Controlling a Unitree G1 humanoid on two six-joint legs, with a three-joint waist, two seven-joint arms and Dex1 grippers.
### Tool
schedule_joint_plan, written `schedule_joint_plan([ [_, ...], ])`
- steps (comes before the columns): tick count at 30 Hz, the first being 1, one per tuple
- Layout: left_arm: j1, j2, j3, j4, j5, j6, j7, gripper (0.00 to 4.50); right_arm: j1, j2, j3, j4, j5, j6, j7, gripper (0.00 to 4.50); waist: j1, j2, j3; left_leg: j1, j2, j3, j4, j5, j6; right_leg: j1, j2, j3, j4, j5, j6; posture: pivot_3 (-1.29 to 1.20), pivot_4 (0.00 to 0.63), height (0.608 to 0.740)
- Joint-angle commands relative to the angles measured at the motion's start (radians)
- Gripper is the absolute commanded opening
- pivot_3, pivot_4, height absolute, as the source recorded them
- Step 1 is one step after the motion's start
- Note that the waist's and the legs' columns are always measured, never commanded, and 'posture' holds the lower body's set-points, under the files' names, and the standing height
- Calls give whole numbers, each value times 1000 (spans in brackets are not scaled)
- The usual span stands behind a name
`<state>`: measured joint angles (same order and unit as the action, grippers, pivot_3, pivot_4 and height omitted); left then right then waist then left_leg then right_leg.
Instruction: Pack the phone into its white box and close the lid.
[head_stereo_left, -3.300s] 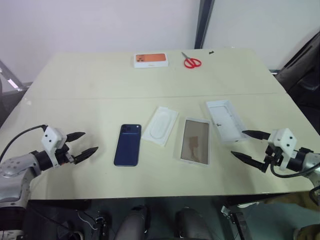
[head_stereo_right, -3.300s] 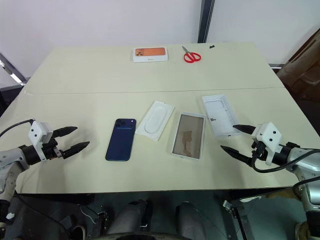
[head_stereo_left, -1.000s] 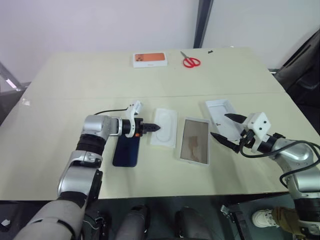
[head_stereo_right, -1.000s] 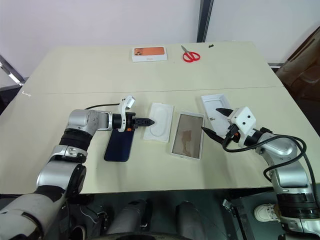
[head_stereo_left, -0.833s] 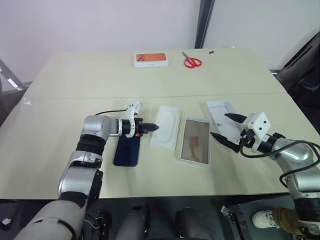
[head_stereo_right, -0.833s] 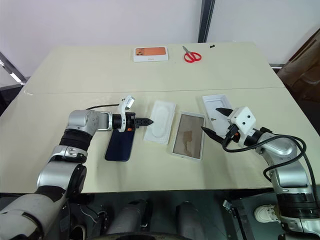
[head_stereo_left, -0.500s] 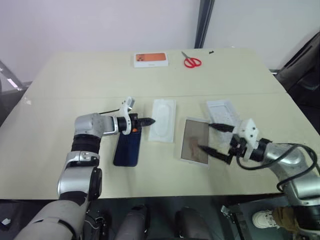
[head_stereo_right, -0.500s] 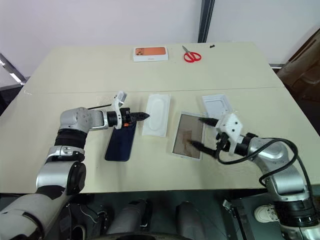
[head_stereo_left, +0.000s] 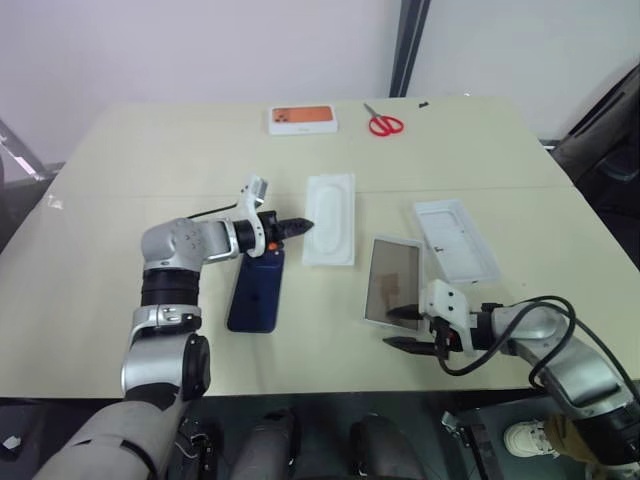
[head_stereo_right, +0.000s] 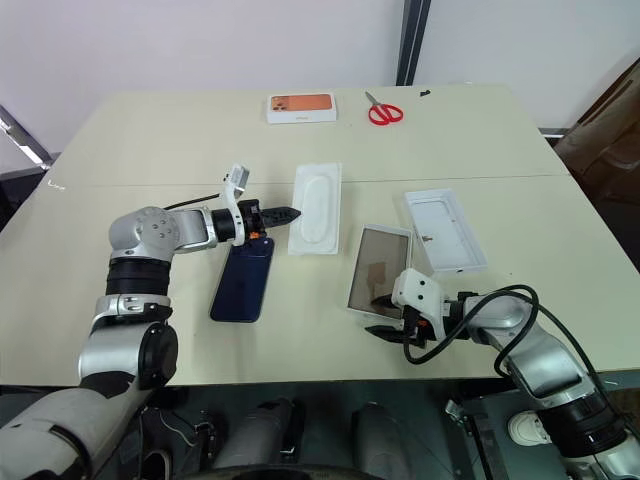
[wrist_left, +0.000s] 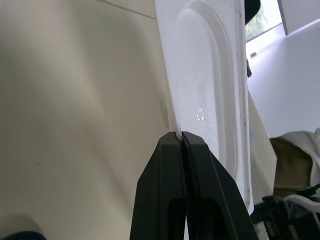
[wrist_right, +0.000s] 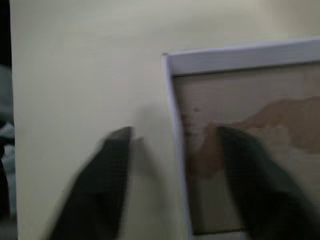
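Observation:
The dark blue phone (head_stereo_left: 256, 288) lies flat on the table, left of centre. Just beyond it, my left gripper (head_stereo_left: 303, 225) is shut on the near long edge of a thin white insert (head_stereo_left: 330, 205) with an oval recess; the pinch shows in the left wrist view (wrist_left: 180, 134). The white box (head_stereo_left: 392, 283) with its tan floor lies open to the right of the phone. My right gripper (head_stereo_left: 392, 328) is at the box's near corner, fingers apart, one inside and one outside the wall (wrist_right: 176, 130). The lid (head_stereo_left: 456, 240) lies inner face up, right of the box.
A white box with an orange top (head_stereo_left: 301, 119) and red scissors (head_stereo_left: 383, 124) lie at the table's far edge. A black cable runs along my left forearm above the table. The table's front edge is close below my right gripper.
My left gripper, shut on the insert, has carried it up and away from the phone and box. My right gripper swung down from the box's right side to its near corner, its fingers narrowing.

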<state>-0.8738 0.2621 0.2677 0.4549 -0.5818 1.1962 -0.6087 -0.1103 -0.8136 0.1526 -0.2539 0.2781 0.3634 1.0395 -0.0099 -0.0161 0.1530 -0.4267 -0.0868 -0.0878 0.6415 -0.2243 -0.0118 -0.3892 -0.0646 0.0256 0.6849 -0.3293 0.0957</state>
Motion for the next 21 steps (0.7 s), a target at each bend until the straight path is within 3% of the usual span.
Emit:
schedule_joint_plan([
  [1,-28,-2,38,-39,-39,6,24,0,-57,37,2,17,-7,-42,-1,540,-1,0,0,0,0,0,0,0,0,0,0,0,0,0,0,0,150,734],
  [2,-31,-8,43,-44,-47,7,32,0,-74,51,6,26,-13,-57,-3,25,-1,0,0,0,0,0,0,0,0,0,0,0,0,0,0,0,150,734],
  [13,-47,-92,68,-87,-118,75,110,0,-313,189,138,292,-185,-292,18,25,-1,-1,0,-1,0,0,2,0,-1,0,0,0,0,0,0,0,150,734],
  [16,-30,-104,57,-122,-126,94,122,0,-343,191,141,330,-174,-316,64,942,-2,-1,0,-1,0,0,2,0,-1,0,0,0,0,0,0,0,150,734],
  [21,22,-108,15,-180,-118,98,128,0,-327,150,84,315,-151,-350,92,3316,-1,-1,0,-1,0,0,2,0,-1,0,0,0,0,0,0,0,150,734],
])
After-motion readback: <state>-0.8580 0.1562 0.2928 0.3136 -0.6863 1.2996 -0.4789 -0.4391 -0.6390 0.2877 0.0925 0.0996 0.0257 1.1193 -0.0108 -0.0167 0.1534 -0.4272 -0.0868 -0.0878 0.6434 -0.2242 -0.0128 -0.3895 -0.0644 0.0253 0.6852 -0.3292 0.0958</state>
